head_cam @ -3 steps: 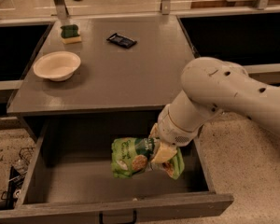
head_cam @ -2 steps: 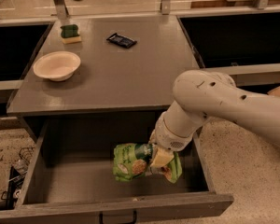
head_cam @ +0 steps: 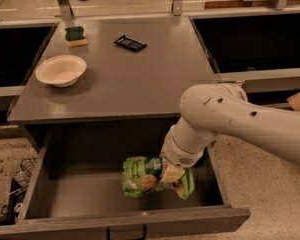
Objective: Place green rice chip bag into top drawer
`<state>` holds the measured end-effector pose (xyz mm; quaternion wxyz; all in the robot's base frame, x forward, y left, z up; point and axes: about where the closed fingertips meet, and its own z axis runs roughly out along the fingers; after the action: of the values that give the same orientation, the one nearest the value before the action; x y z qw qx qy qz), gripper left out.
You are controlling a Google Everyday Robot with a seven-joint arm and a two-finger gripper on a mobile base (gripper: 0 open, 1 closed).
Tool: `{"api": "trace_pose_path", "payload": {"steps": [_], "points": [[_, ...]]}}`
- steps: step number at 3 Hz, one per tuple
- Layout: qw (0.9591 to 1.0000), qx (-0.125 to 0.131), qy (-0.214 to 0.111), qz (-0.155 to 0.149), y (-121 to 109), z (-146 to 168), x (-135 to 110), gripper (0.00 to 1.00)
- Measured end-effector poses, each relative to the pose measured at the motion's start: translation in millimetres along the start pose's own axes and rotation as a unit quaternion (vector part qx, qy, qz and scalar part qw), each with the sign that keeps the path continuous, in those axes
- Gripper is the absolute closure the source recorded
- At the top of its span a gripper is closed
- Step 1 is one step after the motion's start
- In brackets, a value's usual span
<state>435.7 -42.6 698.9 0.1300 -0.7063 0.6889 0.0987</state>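
The green rice chip bag (head_cam: 140, 176) is bright green with pictures of tan rice cakes and sits inside the open top drawer (head_cam: 80, 204), towards its right half. My gripper (head_cam: 171, 174) reaches down into the drawer from the right on a thick white arm and is at the bag's right side, covering part of it. The drawer is pulled far out below the table, with its front panel and black handle at the bottom of the view.
On the grey table (head_cam: 140, 84) stand a white bowl (head_cam: 61, 70) at the left, a green-topped sponge (head_cam: 75, 35) at the back left and a small black wrapper (head_cam: 130, 43) at the back. Dark openings flank the table on both sides.
The arm has swung a little to the left and lower over the drawer. The bag has moved lower into the drawer.
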Motion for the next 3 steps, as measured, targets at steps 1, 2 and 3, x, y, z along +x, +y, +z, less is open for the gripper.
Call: {"api": "trace_pose_path", "payload": {"steps": [1, 2, 3], "points": [[0.9996, 0.006, 0.025, 0.009, 0.6, 13.9, 2.0, 1.00], [0.9994, 0.007, 0.026, 0.021, -17.9, 27.0, 3.2, 1.00], [0.9993, 0.005, 0.028, 0.024, -24.6, 35.7, 3.4, 1.00]]}}
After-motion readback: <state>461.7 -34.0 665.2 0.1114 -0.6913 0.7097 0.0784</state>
